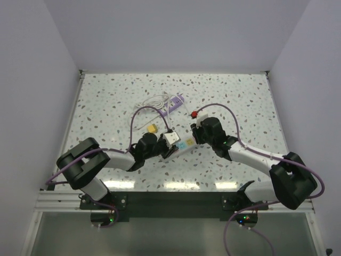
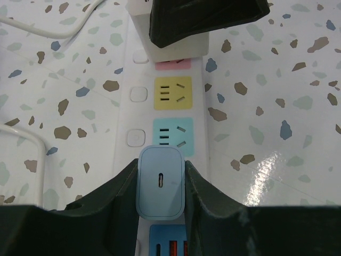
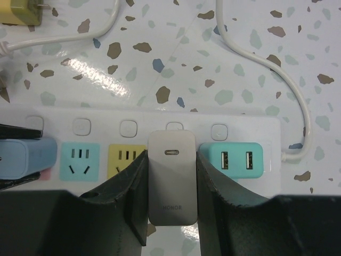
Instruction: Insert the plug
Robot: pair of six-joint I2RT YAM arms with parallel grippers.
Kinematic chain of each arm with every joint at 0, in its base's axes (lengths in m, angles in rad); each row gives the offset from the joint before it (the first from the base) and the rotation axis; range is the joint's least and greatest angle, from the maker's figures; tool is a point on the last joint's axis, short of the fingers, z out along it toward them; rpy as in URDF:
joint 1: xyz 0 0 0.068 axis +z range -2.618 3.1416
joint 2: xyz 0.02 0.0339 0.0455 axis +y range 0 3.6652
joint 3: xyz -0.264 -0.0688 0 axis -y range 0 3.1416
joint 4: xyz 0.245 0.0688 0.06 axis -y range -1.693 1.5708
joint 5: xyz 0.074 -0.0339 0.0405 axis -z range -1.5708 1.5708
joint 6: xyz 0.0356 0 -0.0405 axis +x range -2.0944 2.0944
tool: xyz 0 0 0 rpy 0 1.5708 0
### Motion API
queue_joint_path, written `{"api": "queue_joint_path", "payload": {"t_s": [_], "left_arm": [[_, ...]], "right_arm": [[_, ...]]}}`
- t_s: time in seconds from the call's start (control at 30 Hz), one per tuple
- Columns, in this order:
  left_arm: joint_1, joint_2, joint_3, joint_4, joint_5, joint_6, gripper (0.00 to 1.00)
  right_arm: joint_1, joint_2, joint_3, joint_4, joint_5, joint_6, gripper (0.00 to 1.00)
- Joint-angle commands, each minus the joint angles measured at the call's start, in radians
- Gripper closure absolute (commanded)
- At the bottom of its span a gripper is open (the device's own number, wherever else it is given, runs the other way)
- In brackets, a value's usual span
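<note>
My left gripper [image 2: 161,168] is pinching a pale blue plug [image 2: 161,186] over the white power strip [image 2: 139,74], just left of its teal socket [image 2: 173,133]. My right gripper [image 3: 171,160] is pinching a grey plug [image 3: 171,181] on the same strip, between the yellow socket [image 3: 122,157] and a teal USB block [image 3: 232,159]. The strip lies mid-worktop [image 1: 240,96], between both arms. I cannot tell whether either plug is fully seated.

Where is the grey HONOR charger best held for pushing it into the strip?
Grip the grey HONOR charger by its two flat, parallel sides, coming from the port end, as the right claw does: they give a firm hold, and the end facing the power strip is left clear.
</note>
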Motion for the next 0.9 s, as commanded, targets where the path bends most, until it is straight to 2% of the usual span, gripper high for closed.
{"api": "queue_joint_path", "payload": {"t_s": [0.0, 0.27, 0.37, 0.57, 0.87], "left_arm": [[0.002, 0.034, 0.009, -0.091, 0.025, 0.006, 1.0], [0.0, 0.034, 0.009, -0.091, 0.015, 0.003, 1.0], [0.002, 0.018, 0.0, -0.084, -0.031, -0.008, 1.0], [0.008, 0.0, -0.003, -0.09, -0.038, -0.016, 1.0], [0.011, -0.025, 0.017, -0.143, -0.071, -0.034, 1.0]], "right_arm": [[0.002, 0.017, 0.039, 0.042, -0.034, -0.007, 1.0], [0.002, 0.02, 0.019, 0.031, -0.019, 0.018, 1.0], [0.001, 0.003, 0.002, 0.028, -0.025, 0.05, 1.0], [0.002, -0.025, -0.041, 0.036, -0.022, 0.126, 1.0], [0.027, 0.018, -0.134, 0.117, 0.035, 0.212, 1.0]]}}
